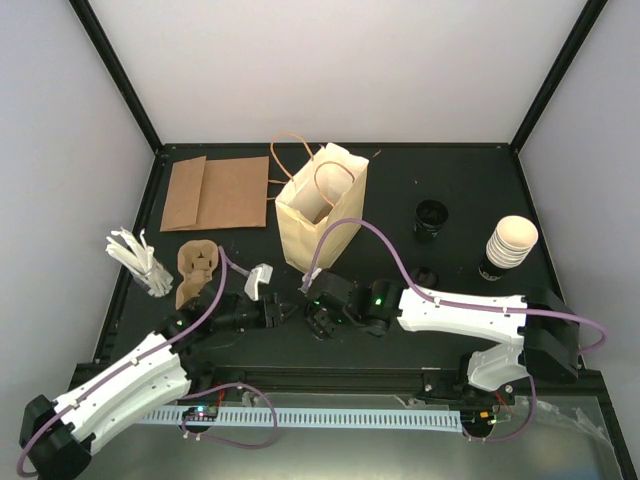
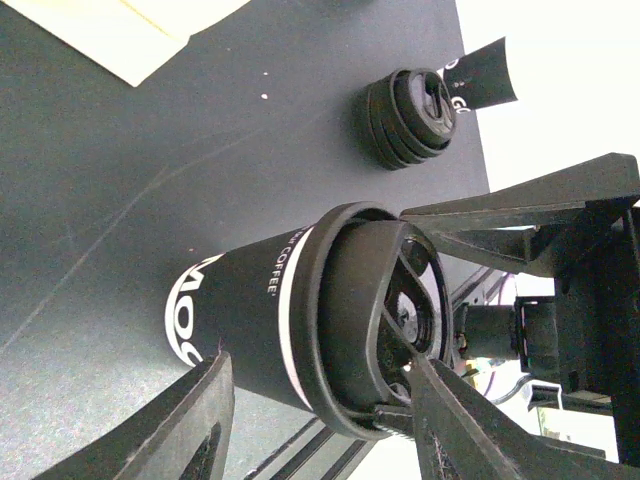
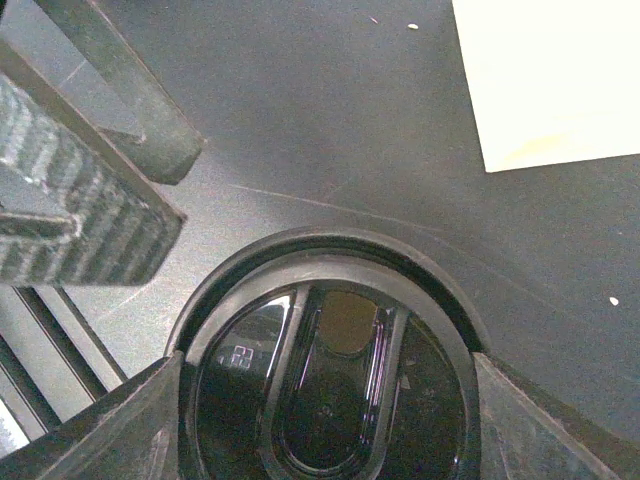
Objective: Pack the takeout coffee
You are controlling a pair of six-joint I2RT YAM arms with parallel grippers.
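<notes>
The takeout coffee [image 2: 250,310] is a black paper cup with white lettering and a black lid [image 3: 330,390]. It stands on the dark table just in front of the cream paper bag [image 1: 320,215]. My right gripper [image 3: 325,420] reaches down over the cup, with a finger pressed against each side of the lid rim. In the top view the right gripper [image 1: 318,320] hides the cup. My left gripper [image 2: 320,420] is open, its fingertips just short of the cup's side; it also shows in the top view [image 1: 283,312].
A stack of black lids [image 1: 431,217] and a stack of cups [image 1: 510,243] stand at the right, with a short stack of lids near them. A flat brown bag [image 1: 215,193], a brown carrier [image 1: 197,268] and a holder of white sticks [image 1: 138,258] lie at the left.
</notes>
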